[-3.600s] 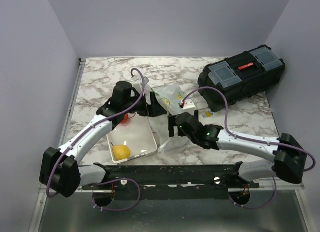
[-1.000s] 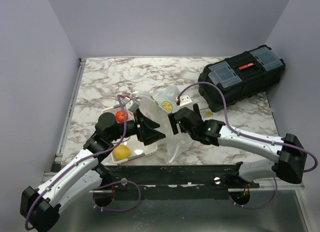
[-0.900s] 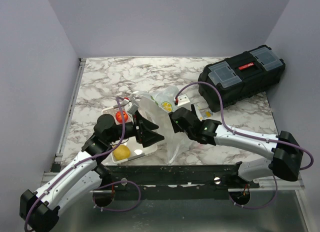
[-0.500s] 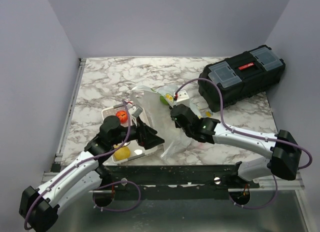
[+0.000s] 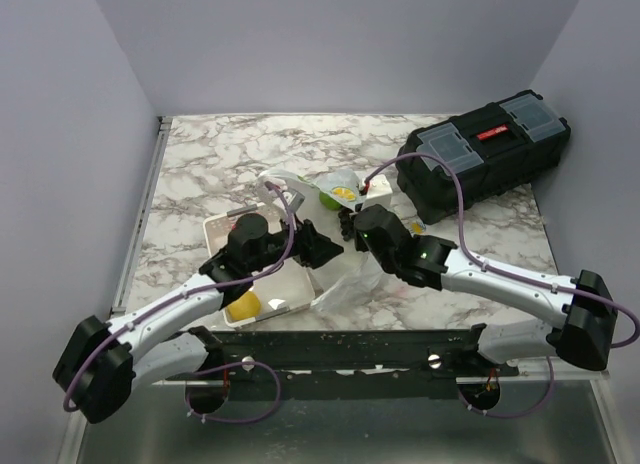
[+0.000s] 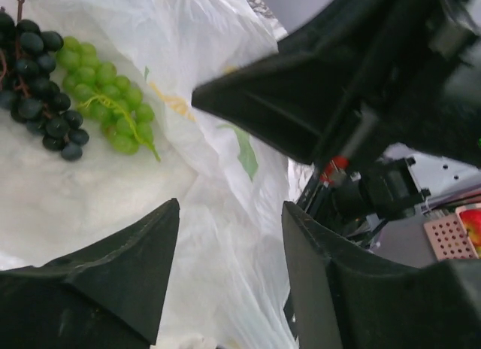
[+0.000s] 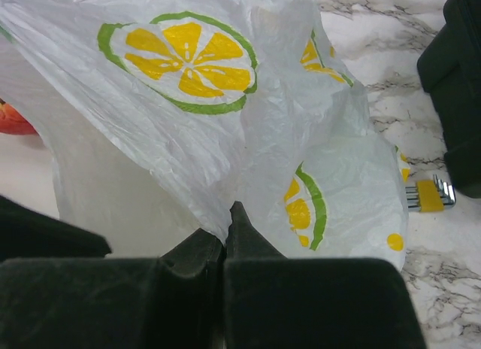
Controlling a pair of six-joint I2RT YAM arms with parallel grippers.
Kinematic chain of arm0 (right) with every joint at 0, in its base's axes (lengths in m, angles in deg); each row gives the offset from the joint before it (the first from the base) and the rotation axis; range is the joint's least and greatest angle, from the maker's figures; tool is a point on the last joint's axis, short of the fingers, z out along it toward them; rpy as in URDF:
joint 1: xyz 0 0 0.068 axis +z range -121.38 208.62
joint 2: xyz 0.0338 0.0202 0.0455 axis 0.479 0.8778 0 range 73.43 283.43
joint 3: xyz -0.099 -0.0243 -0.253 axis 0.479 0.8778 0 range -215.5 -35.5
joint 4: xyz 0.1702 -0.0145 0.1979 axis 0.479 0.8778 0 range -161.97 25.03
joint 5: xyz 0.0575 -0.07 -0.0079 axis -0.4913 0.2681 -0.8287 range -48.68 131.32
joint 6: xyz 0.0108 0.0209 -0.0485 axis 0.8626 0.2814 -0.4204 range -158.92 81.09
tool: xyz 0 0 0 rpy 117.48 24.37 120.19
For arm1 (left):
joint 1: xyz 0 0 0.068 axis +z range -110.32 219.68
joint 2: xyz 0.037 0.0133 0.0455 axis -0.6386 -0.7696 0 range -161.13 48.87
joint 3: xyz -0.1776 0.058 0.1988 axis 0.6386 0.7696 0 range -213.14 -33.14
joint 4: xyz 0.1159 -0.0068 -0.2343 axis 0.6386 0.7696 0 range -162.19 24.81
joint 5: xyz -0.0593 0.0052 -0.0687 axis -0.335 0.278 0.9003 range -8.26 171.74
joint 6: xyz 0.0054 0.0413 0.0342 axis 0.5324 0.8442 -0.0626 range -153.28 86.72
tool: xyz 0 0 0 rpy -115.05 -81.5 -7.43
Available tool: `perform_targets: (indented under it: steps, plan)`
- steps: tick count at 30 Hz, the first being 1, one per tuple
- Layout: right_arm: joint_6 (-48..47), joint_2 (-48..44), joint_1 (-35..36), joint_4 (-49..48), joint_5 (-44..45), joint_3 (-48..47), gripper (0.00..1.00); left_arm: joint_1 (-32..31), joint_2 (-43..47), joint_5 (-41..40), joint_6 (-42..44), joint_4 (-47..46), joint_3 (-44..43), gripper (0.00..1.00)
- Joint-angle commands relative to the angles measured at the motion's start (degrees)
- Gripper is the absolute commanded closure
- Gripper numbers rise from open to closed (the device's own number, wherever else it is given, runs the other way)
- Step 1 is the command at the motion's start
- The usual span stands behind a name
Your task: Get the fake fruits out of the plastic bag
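Note:
The plastic bag (image 5: 345,289) is thin white film printed with lemon slices and lies crumpled between my two arms. In the left wrist view a dark grape bunch (image 6: 37,86) and a light-green grape bunch (image 6: 105,101) lie side by side among the folds of the bag (image 6: 210,86). My left gripper (image 6: 229,266) (image 5: 325,252) is open, its fingers apart with loose bag film between them. My right gripper (image 7: 228,221) (image 5: 347,224) is shut, pinching a fold of the bag (image 7: 180,138). The round green fruit cannot be made out for certain.
A white tray (image 5: 290,284) under the left arm holds a yellow pear-like fruit (image 5: 242,304). Something red-orange (image 7: 13,119) shows at the edge of the right wrist view. A black toolbox (image 5: 485,154) stands at the back right, with a yellow hex-key set (image 7: 425,192) beside it.
My right gripper has shut on the bag. The left gripper has moved right into the bag's folds, and its jaws have narrowed.

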Motion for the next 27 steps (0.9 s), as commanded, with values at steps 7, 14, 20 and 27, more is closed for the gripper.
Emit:
perform_targets:
  steps: [7,14,20,27]
  plan:
    - [2.18,-3.76,-0.44,-1.01,3.45,2.52,0.99,-1.65,-16.1,-4.41,-1.93,-13.91,-5.49,0.62]
    - [3.42,-6.11,-0.97,0.79,7.68,3.06,0.99,-4.4,-21.32,-8.55,-2.03,-18.52,-4.36,0.68]
    - [3.16,-7.9,-1.03,0.98,6.68,3.05,0.99,-4.8,-28.8,-8.09,-4.49,-21.6,-5.99,0.54]
    - [3.29,-8.49,-1.1,1.25,5.65,3.56,0.99,-6.18,-36.72,-11.2,-3.83,-18.66,-12.92,0.27]
